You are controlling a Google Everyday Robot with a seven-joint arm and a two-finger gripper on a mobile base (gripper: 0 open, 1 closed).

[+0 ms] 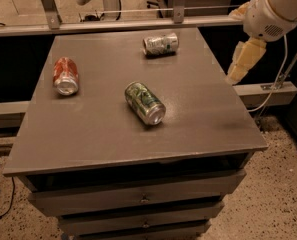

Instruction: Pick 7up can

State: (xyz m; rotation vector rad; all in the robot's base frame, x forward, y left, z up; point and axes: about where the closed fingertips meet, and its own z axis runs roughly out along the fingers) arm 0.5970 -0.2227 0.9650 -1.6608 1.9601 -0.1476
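The 7up can (pixel 160 44), pale silver-white with light green markings, lies on its side near the far edge of the grey table (pixel 88 139), shiny end pointing left. My gripper (pixel 244 61), cream-coloured below the white arm (pixel 275 9), hangs beside the table's right edge. It is to the right of the 7up can, apart from it, and holds nothing.
A darker green can (pixel 144 103) lies on its side mid-table. A red-orange can (pixel 66 75) lies at the left. A metal rail (pixel 138 24) runs behind the table. Drawers (pixel 143 196) are below the top. A cable (pixel 278 79) hangs at the right.
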